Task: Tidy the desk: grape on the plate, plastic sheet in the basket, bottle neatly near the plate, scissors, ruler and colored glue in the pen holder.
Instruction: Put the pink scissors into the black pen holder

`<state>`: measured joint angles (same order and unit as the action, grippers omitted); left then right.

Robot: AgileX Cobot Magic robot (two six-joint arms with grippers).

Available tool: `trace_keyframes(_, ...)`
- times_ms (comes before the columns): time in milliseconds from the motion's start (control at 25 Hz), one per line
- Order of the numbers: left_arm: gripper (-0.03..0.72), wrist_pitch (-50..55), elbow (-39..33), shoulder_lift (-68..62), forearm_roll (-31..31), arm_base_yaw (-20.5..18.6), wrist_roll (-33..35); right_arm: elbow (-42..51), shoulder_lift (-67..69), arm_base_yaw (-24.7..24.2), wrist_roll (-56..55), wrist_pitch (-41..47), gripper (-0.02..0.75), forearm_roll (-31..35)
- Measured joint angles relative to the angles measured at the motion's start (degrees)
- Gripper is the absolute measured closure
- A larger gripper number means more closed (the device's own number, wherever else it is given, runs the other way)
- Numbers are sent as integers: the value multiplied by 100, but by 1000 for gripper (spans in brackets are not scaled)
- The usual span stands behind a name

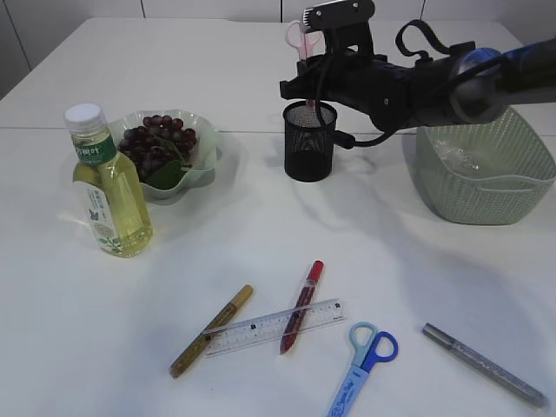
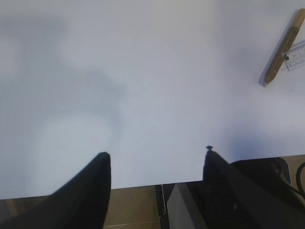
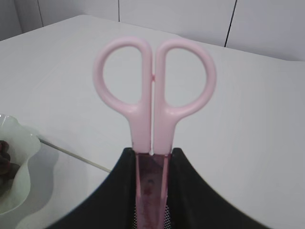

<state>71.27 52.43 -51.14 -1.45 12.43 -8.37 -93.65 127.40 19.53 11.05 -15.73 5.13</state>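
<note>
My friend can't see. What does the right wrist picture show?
The right gripper holds pink scissors with the handles pointing up and the blade end just above the black mesh pen holder. Behind is the white table, with a plate's rim at left.

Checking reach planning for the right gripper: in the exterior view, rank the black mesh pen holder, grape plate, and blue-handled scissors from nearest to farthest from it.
From the right gripper, which is holding the pink scissors:
1. Black mesh pen holder, directly below it.
2. Pale green plate of grapes, off to the left.
3. Blue-handled scissors, on the near edge of the table, farthest.
</note>
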Motion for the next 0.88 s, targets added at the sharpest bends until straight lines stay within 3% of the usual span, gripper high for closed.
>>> trace_keyframes(640, 246, 0, 0, 0, 0, 0, -21, -25, 74, 0, 4, 59, 589, 279)
trace_keyframes(880, 246, 0, 0, 0, 0, 0, -21, -25, 74, 0, 14, 59, 531, 299)
